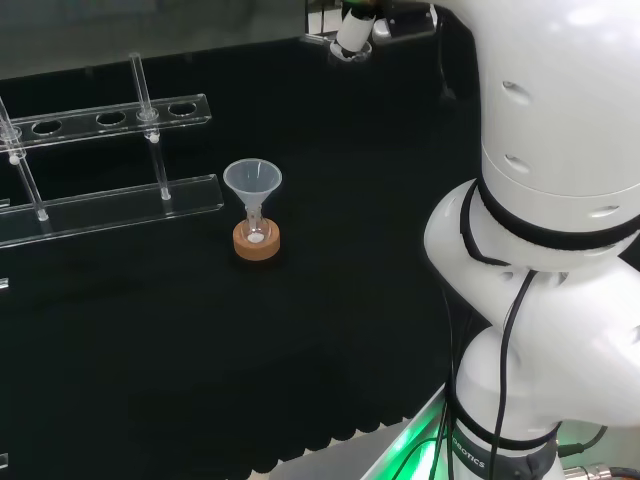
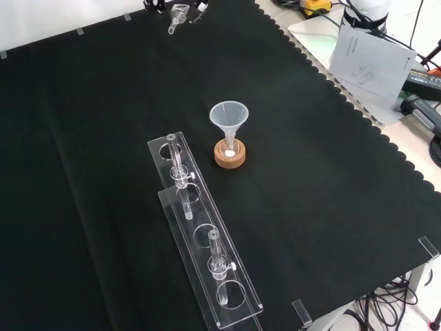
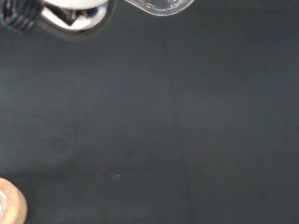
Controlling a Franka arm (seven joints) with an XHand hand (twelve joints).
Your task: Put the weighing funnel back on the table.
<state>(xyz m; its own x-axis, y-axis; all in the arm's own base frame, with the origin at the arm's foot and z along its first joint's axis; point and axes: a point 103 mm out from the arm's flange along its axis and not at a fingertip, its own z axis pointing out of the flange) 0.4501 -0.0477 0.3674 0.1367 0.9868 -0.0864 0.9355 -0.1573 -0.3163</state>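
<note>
The weighing funnel (image 2: pixel 177 15), a small clear scoop with a short stem, hangs at the far edge of the black cloth in the front view. The hand (image 2: pixel 201 6) comes in from the top edge there and its dark fingers close round the piece. From the wrist, the clear weighing funnel (image 3: pixel 161 5) shows beside a blurred white part of the hand (image 3: pixel 70 11), with bare cloth below. In the head view the hand (image 1: pixel 354 34) is far back, near the cloth's rear edge. The piece is well clear of the cloth.
The big funnel (image 2: pixel 228 117) stands in a small flask on a cork ring (image 2: pixel 229 155) mid-cloth. A clear test tube rack (image 2: pixel 200 234) with two tubes lies nearer the front view's camera. Papers (image 2: pixel 368 58) and cables sit off the cloth at the right.
</note>
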